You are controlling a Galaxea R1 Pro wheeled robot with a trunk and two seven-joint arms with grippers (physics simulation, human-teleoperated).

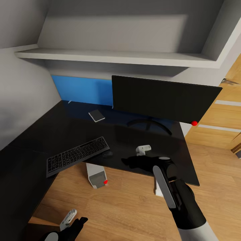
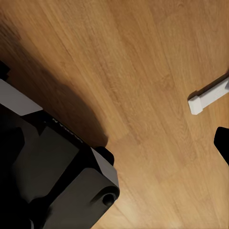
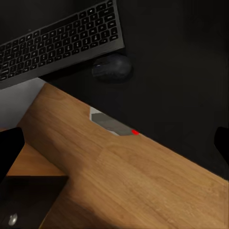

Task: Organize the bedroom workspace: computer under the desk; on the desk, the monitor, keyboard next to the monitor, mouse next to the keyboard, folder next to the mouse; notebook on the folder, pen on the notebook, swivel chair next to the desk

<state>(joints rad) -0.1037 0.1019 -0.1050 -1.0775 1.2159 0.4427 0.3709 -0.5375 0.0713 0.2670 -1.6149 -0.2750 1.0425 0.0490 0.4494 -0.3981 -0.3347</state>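
Note:
On the black desk (image 1: 40,140) a dark monitor (image 1: 164,100) stands at the back right. A black keyboard (image 1: 78,154) (image 3: 62,40) lies at the front edge, partly overhanging it, with a dark mouse (image 1: 107,154) (image 3: 113,67) just beside its right end. A small grey notebook (image 1: 96,115) lies further back. The grey computer (image 1: 97,175) (image 3: 112,125) with a red spot stands on the floor under the desk. My right gripper (image 1: 139,155) (image 3: 114,152) hovers open over the desk's front edge, right of the mouse. My left gripper (image 1: 72,219) (image 2: 114,148) hangs low over the floor, open and empty.
A white shelf (image 1: 117,58) runs above the desk and a blue panel (image 1: 83,90) backs it. A wooden door stands to the right. A white desk foot (image 2: 210,95) rests on the wood floor (image 1: 127,207), and my dark base (image 2: 47,176) is below the left arm.

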